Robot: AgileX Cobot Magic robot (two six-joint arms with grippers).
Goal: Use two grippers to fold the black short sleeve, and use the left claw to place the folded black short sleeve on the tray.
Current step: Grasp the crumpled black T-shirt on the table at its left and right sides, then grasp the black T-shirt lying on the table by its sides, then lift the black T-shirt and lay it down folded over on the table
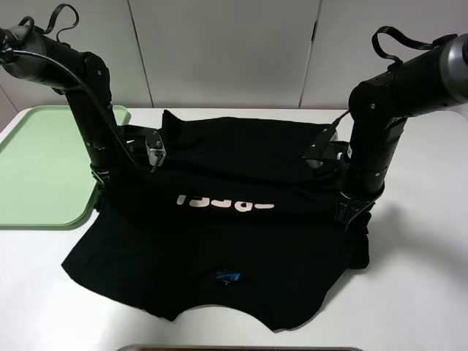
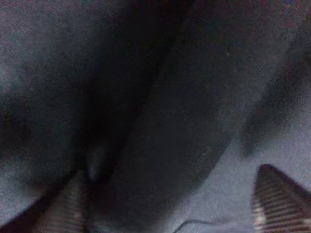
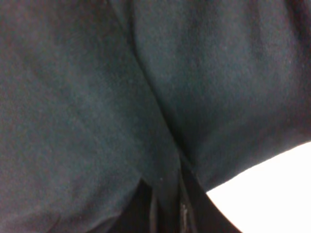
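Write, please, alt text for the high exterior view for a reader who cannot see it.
A black T-shirt lies partly folded on a white table, white lettering along the fold and a blue neck label nearer the camera. The left arm and right arm reach down onto its sides; a green tray sits at the left.

high: frontal, looking down, far | wrists: very near black short sleeve (image 1: 241,241), shared
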